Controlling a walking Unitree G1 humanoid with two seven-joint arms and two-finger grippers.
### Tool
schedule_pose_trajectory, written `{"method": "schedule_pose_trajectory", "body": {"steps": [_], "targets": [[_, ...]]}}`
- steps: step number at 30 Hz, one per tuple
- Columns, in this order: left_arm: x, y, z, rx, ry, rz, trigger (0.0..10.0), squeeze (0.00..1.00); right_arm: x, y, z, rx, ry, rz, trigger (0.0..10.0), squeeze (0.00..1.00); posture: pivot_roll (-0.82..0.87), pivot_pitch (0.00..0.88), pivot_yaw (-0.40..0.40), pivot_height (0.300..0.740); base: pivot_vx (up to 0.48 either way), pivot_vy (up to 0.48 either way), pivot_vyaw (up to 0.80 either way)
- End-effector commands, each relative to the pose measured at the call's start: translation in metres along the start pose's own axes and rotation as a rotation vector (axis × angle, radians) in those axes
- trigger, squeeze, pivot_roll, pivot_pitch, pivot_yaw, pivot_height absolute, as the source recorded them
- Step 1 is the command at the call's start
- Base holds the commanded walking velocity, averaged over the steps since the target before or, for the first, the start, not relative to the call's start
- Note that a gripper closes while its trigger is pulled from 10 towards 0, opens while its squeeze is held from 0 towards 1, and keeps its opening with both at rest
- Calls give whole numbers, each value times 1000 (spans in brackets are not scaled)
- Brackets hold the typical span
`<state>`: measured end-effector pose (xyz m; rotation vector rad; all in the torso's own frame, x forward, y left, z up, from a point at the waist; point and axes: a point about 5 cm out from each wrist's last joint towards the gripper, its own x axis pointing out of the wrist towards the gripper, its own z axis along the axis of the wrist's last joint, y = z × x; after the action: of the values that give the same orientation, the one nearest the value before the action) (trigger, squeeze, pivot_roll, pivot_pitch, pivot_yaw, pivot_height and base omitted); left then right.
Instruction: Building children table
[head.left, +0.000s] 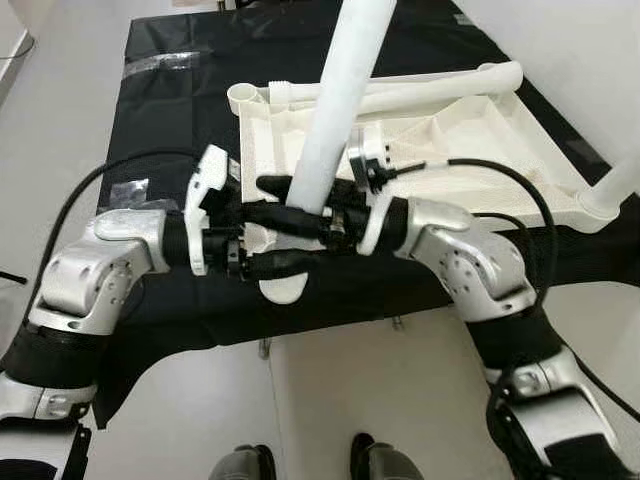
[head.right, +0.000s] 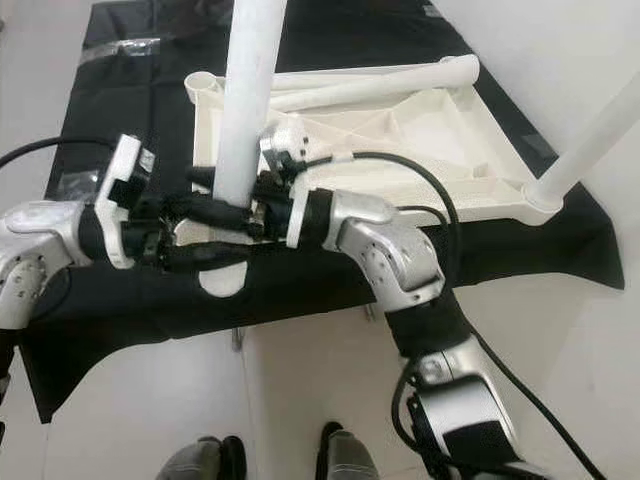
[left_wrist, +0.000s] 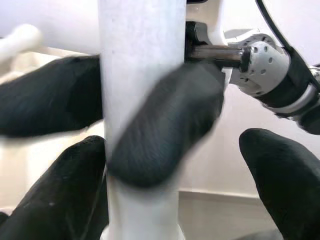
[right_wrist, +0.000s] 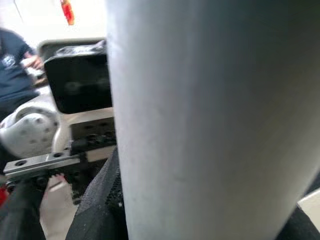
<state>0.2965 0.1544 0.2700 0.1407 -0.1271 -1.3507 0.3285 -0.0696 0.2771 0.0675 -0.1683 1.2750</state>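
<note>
left arm: silver, elbow bent, forearm reaching inward toward the white leg (head.left: 340, 110)
left pincer (head.left: 283, 240): 2 black fingers open around the white leg, 1 on each side
right arm: silver, elbow bent, forearm reaching inward toward the same leg
right pincer (head.left: 322, 218): black fingers gripping the leg, opposite the left pincer

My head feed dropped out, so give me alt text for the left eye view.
The right gripper, with the left gripper open beside it, clamps an upright white plastic table leg over the upturned white plastic tabletop on a black cloth-covered table.
</note>
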Motion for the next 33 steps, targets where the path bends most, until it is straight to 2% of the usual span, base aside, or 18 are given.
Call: {"method": "schedule_pose_trajectory", "body": {"steps": [1,4,6,8,11,16,17,18,19,21,23,25,26,27,28,31,33], "targets": [[-9,-5,0,-7,8,-30,10000,1000,-23,-25,14,-37,-58,-211,0,0,8,216,-15,740,0,0,0],[-23,-7,0,3,34,23,10000,1000,-35,-44,28,-53,-132,-376,0,0,9,216,-13,740,0,0,0],[-26,-7,-1,5,40,53,10000,1000,-39,-53,33,-55,-163,-469,0,0,10,217,-12,740,0,0,0],[-27,-8,-1,6,43,64,10000,1000,-41,-57,34,-51,-174,-506,0,0,10,217,-12,740,0,0,0],[-29,-7,-13,6,88,163,10000,1000,-54,-74,39,-26,-243,-700,0,0,17,220,-9,740,0,0,0],[-27,-4,-18,13,98,230,10000,1000,-57,-78,40,-12,-262,-750,0,0,18,222,-9,740,0,0,0],[-21,1,-23,14,86,322,10000,196,-57,-78,38,-2,-269,-757,235,0,20,225,-7,740,0,0,0],[-18,5,-26,13,77,386,10000,196,-56,-79,37,4,-276,-766,235,0,20,225,-7,740,0,0,0],[-9,6,-33,15,59,469,10000,0,-55,-78,34,35,-286,-790,10000,0,20,227,-7,740,0,0,0],[3,6,-43,7,33,573,10000,0,-52,-78,29,72,-293,-832,10000,0,22,227,-10,740,0,0,0],[6,6,-46,0,25,610,10000,0,-52,-78,27,80,-293,-848,10000,0,22,227,-10,740,0,0,0],[11,5,-50,-1,25,649,10000,0,-52,-77,25,78,-307,-878,10000,0,23,227,-13,740,0,0,0],[16,5,-57,-1,45,738,10000,0,-50,-76,21,59,-305,-909,10000,0,20,225,-16,740,0,0,0],[16,5,-57,-1,45,738,10000,0,-50,-76,21,59,-305,-909,10000,0,20,225,-16,740,0,0,0],[20,3,-62,-15,48,801,10000,0,-49,-72,18,36,-313,-916,10000,0,22,223,-21,740,0,0,0],[28,-4,-67,-4,41,904,10000,0,-41,-53,11,32,-367,-760,10000,0,24,220,-27,740,0,0,0],[32,-9,-63,37,12,954,10000,0,-40,-45,10,21,-386,-715,10000,0,23,216,-29,740,0,0,0]]}}
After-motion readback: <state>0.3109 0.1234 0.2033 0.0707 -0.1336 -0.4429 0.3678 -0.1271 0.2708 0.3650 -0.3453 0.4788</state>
